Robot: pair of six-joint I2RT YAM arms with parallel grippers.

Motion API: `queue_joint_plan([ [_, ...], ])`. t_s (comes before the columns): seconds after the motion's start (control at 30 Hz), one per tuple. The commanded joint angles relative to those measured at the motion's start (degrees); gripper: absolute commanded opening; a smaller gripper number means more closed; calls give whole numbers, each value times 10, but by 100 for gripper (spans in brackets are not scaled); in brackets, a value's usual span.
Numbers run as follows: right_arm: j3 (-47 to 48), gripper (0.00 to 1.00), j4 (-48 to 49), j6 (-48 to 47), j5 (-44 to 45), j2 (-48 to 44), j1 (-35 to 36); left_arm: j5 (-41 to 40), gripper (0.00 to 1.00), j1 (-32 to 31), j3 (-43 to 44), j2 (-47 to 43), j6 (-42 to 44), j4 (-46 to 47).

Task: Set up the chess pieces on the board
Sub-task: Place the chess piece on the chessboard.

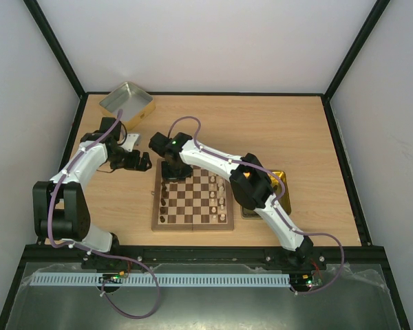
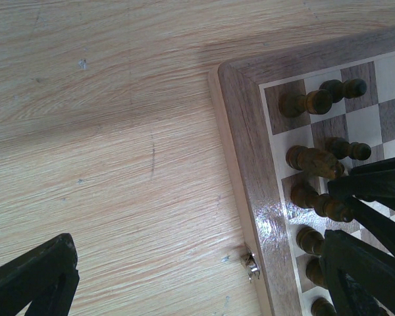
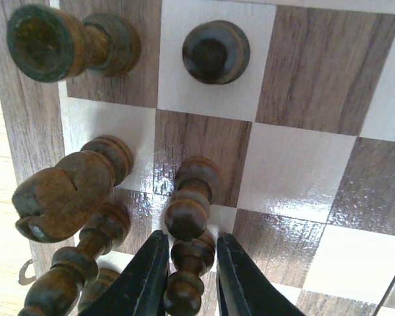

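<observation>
The board (image 1: 193,201) lies mid-table, with dark chess pieces (image 1: 165,198) along its left side and cream pieces (image 1: 221,196) on its right side. My right gripper (image 1: 169,174) hangs over the board's far left part. In the right wrist view its gripper (image 3: 189,280) is part open round a standing dark pawn (image 3: 187,260), just behind another dark pawn (image 3: 192,201). A dark bishop (image 3: 62,197) stands to the left. My left gripper (image 1: 140,163) is wide open and empty beside the board's far left corner. In its wrist view (image 2: 204,280) the board's rim (image 2: 243,151) and dark pieces (image 2: 313,160) show.
A silver tin (image 1: 127,103) sits at the far left of the table. A yellow-gold tin (image 1: 278,180) lies right of the board, partly under the right arm. A small metal clasp (image 2: 251,263) sticks out of the board's side. Black frame rails bound the table.
</observation>
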Motion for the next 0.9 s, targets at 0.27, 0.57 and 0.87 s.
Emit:
queue_joint_plan([
  [0.27,-7,23,-3,-7,-5,-21,-3,7,100,3,-4,-1,-2,-4],
  [0.57,-23,23,-4,-8,2,-41,-3,7,100,2,-5,-2,-2,-4],
  [0.87,-39,26,9,-7,4,-57,-4,4,100,0,-7,-10,-1,-3],
])
